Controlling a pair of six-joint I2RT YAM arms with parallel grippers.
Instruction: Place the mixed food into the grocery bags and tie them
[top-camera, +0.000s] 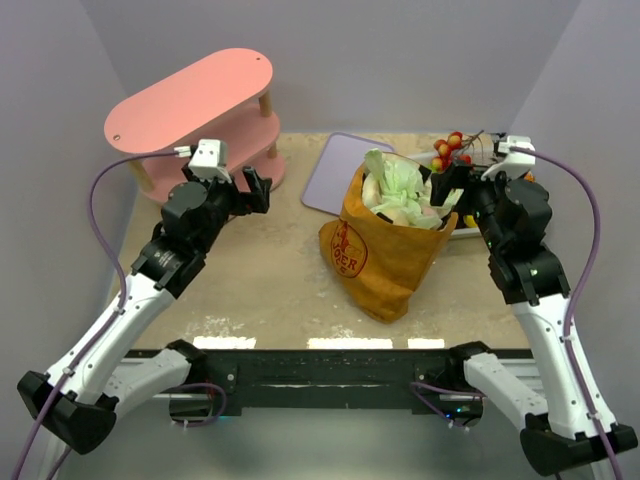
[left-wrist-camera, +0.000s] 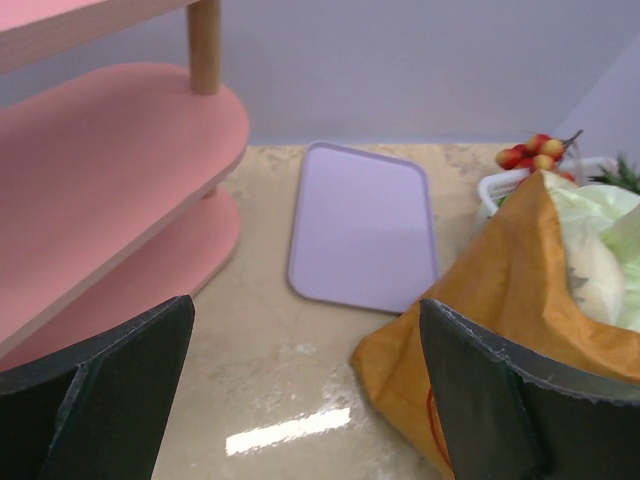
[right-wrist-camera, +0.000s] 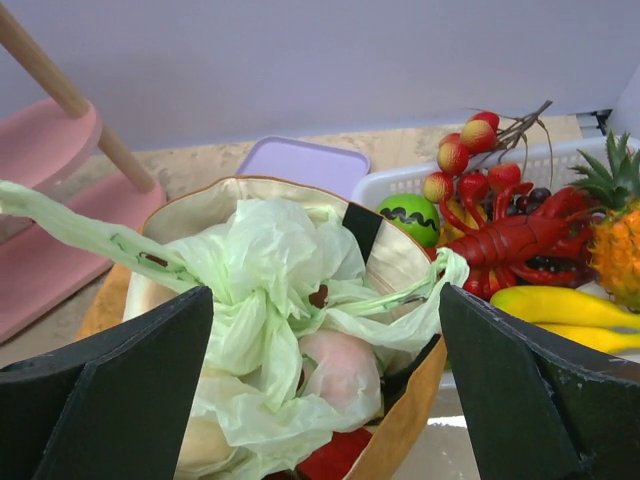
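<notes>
Enclosing walls (top-camera: 330, 60): lilac, rising around three sides.
Counter (top-camera: 260, 280): beige, carrying paper bag (top-camera: 385, 255) centrally.
Left tool (top-camera: 256, 187), right tool (top-camera: 448, 190): both gaping apart.

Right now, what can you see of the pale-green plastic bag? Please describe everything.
The plastic bag is thin, crinkly, pale green and half see-through. It sits inside the brown paper bag, its handles gathered into a knot. A loose strip trails over the paper rim on either side. Through the film you can see pale round food.
</notes>
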